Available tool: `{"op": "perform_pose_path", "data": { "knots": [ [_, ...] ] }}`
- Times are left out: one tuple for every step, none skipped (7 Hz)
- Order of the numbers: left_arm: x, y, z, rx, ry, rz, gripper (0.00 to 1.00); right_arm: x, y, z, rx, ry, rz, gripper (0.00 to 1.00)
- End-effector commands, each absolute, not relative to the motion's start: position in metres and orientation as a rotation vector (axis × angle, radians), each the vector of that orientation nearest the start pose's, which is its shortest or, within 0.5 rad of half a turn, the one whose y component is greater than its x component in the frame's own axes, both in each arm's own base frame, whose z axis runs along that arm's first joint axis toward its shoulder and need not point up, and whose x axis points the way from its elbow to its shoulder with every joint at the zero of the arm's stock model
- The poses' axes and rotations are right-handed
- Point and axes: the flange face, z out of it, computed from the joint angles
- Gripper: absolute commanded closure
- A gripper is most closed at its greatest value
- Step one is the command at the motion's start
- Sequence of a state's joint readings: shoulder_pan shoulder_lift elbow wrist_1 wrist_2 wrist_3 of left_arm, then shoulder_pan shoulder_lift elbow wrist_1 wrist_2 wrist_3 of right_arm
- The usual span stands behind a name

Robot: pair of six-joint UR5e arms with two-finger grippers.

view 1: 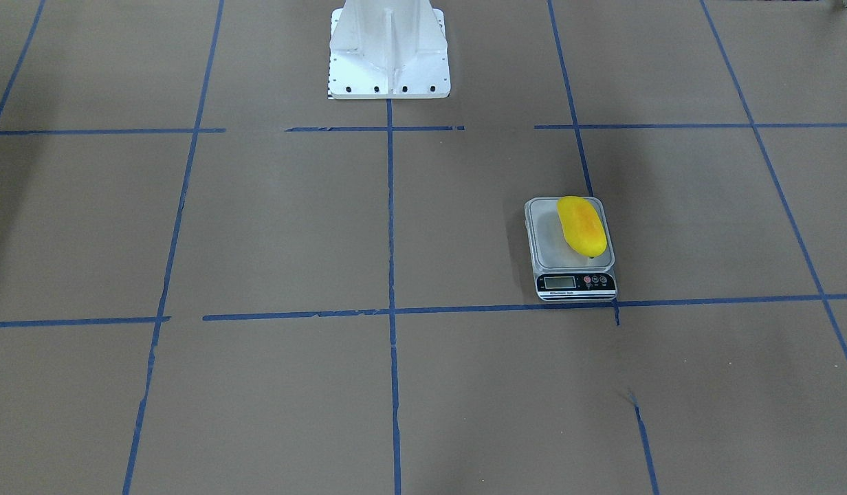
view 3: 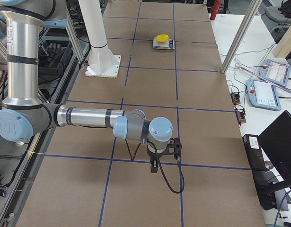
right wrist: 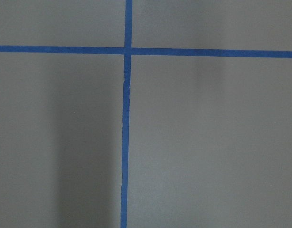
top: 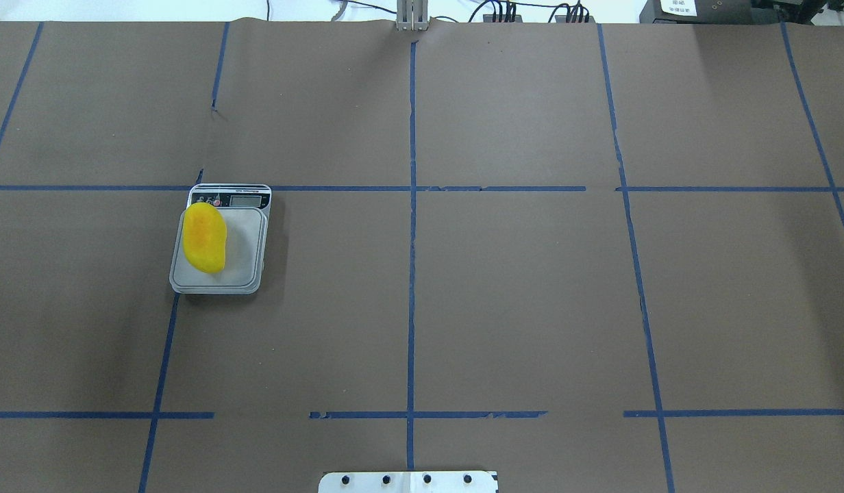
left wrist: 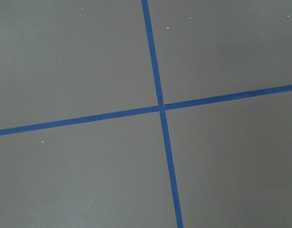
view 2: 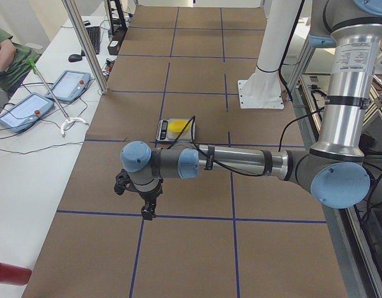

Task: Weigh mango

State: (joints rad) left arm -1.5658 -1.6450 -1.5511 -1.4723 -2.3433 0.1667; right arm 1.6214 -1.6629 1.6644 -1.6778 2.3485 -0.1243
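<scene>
Evidently, the placing step can be judged as done: the mango (view 1: pixel 581 225) is seen lying on the platform of the scale (view 1: pixel 551 242), with nothing gripping or touching it. The scale is stood in the counter's (top: pixel 504 308) left half, well in from the left edge and roughly midway between the robot's edge and the operators' edge. The fruit is laid lengthwise and off-centre, along the side of the platform nearer the counter's left edge; whether it overhangs the rim there cannot be made out. The scale's display (view 1: pixel 559 282) is turned toward the operators' edge, and its figures are too small to be read, so it cannot be confirmed that a weight has been registered.

The left arm (view 2: pixel 240 162) is held over a tape crossing near the counter's left edge, well apart from the scale, and the right arm (view 3: pixel 88 117) is held likewise near the right edge. The left jaws and right jaws are shown only in the side views, so it cannot be told whether they are spread or pressed together; nothing is seen carried in either.

What is left, at most, is judged to be the reading of the display.
</scene>
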Motion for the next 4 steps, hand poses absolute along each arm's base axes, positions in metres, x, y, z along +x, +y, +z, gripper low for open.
{"op": "perform_pose_path", "data": {
  "knots": [
    [-0.0619, -0.5053, 0.659, 0.035, 0.778, 0.156, 0.0, 0.0858, -0.441, 0.6662, -0.032, -0.783, -0.029, 0.0],
    [-0.0619, -0.5054, 0.6584, 0.036, 0.778, 0.155, 0.0, 0.0858, -0.4404, 0.6667, -0.032, -0.783, -0.029, 0.0],
    [-0.0619, -0.5055, 0.6582, 0.037, 0.778, 0.155, 0.0, 0.0858, -0.441, 0.6662, -0.032, -0.783, -0.029, 0.0],
    [-0.0619, -0.5056, 0.6575, 0.037, 0.778, 0.153, 0.0, 0.0858, -0.4411, 0.6661, -0.031, -0.783, -0.029, 0.0]
  ]
}}
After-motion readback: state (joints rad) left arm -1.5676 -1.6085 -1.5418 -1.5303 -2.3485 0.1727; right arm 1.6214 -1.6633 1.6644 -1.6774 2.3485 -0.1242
